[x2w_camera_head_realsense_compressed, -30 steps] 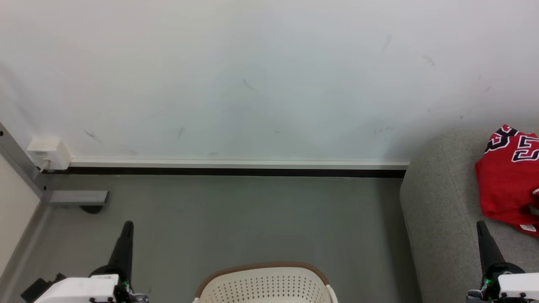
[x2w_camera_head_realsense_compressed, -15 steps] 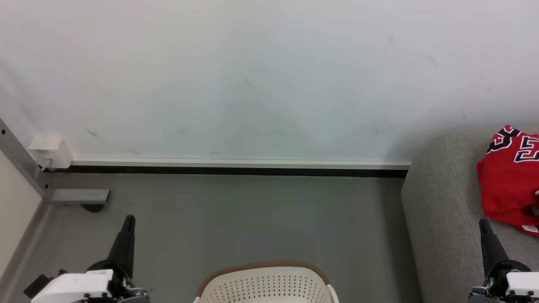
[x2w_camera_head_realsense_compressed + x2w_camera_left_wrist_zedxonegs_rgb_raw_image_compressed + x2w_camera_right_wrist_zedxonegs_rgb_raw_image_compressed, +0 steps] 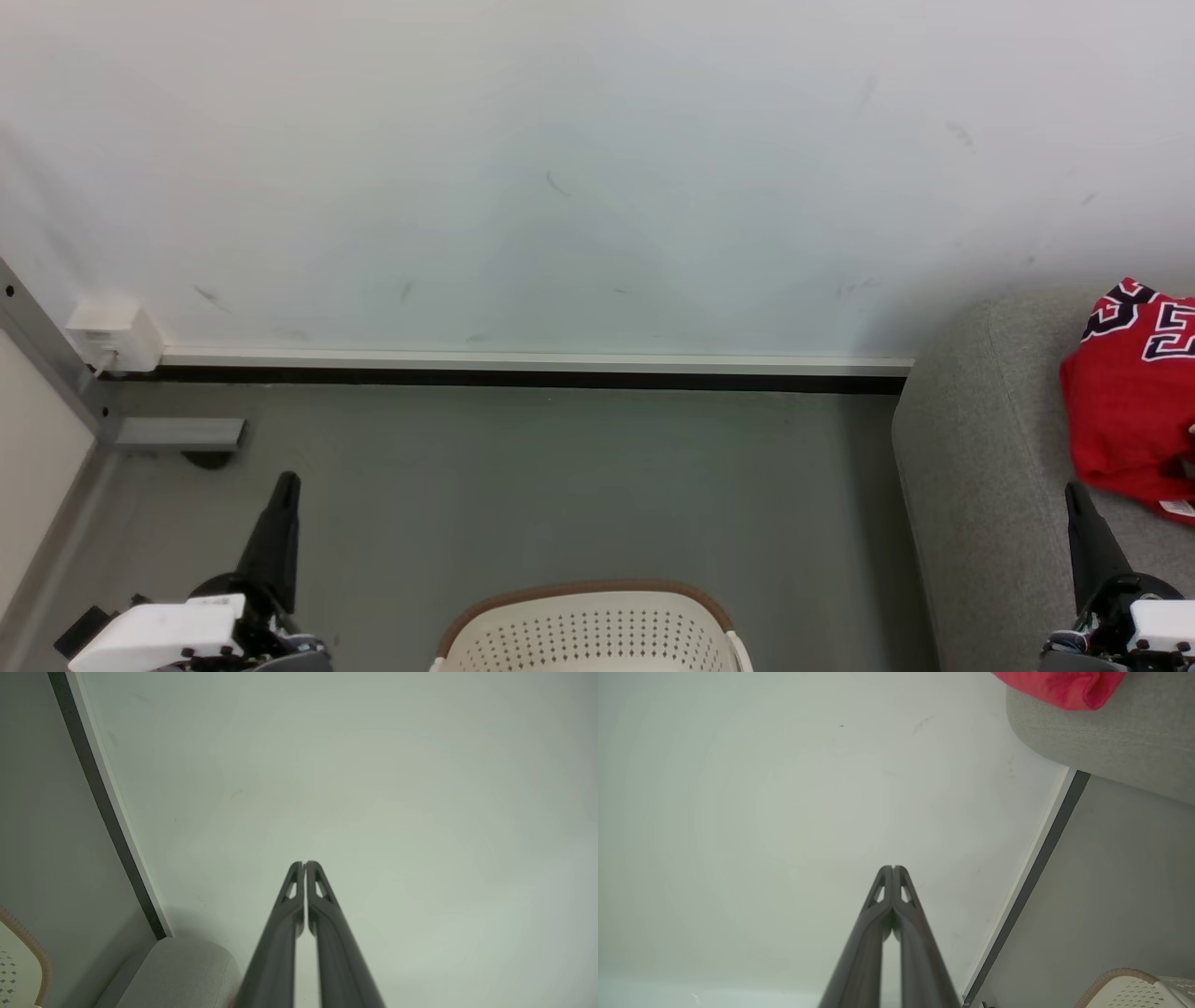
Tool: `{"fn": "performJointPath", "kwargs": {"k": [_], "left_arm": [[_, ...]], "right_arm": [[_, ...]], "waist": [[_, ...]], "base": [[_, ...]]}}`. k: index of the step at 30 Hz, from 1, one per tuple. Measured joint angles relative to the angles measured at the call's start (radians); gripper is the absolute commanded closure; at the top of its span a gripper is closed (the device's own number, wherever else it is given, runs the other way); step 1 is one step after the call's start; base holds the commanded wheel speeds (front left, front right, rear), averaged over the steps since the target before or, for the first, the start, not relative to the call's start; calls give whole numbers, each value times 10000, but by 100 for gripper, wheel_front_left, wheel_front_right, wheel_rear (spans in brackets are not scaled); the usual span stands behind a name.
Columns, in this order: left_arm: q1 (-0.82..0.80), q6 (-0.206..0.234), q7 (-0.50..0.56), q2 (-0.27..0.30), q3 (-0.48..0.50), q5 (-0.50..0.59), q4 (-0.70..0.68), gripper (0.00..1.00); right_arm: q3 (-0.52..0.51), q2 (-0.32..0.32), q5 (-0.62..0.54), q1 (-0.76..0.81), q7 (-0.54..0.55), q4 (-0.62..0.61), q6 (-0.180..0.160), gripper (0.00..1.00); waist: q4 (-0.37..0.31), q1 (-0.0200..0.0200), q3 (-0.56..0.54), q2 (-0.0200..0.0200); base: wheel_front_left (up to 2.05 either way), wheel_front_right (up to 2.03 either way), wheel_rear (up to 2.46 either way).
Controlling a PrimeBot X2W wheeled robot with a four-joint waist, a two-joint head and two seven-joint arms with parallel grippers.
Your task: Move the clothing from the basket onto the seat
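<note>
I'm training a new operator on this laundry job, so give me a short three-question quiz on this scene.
1. True or false: the red clothing lies on the grey seat.
2. The left gripper is: A open; B shut on cloth; C shut, holding nothing.
3. Fill in: seen from the basket, the seat stands on the robot's ____ side.
Key: 1 true; 2 C; 3 right.
</note>
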Motion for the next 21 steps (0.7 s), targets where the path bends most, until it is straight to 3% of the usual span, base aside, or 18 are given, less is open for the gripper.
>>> {"fn": "performJointPath", "kwargs": {"k": [21], "left_arm": [[-1, 0, 0, 2, 0, 0, -4, 100]], "right_arm": [[581, -481, 539, 0, -449, -153, 0, 100]], "waist": [[0, 0, 3, 0]], "base": [[0, 0, 0]]}}
